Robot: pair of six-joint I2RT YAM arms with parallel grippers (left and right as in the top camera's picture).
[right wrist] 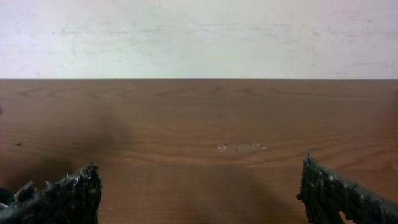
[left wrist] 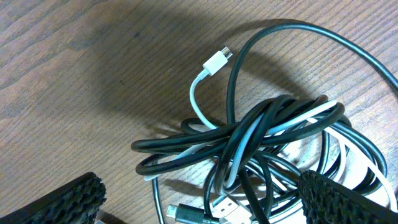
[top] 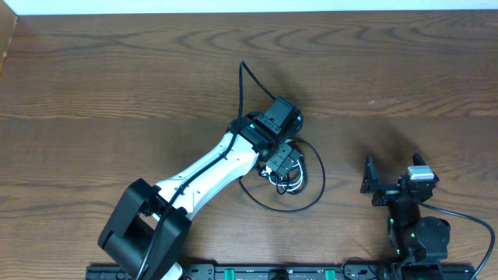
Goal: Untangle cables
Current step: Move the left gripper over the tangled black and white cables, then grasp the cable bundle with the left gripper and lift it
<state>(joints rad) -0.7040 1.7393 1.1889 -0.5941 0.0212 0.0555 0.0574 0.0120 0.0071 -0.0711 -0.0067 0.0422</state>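
The black cable (left wrist: 298, 25) and the white cable (left wrist: 194, 99) lie knotted in one bundle on the wooden table. The white cable's small plug (left wrist: 216, 61) sticks out at the top. A black plug (left wrist: 186, 213) and a white USB plug (left wrist: 233, 208) lie at the bundle's near side. My left gripper (left wrist: 202, 211) is open, just above the bundle, its fingers on either side of it. In the overhead view it (top: 284, 165) covers most of the tangle; a black loop (top: 292, 208) and white strands (top: 294, 183) show beside it. My right gripper (top: 393, 175) is open and empty, well to the right.
The wooden table (top: 117, 93) stretches left and back to a white wall (right wrist: 199, 37). A black strand (top: 243, 78) runs up from the left wrist. The right arm's base (top: 424, 237) and a rail (top: 257, 272) sit at the front edge.
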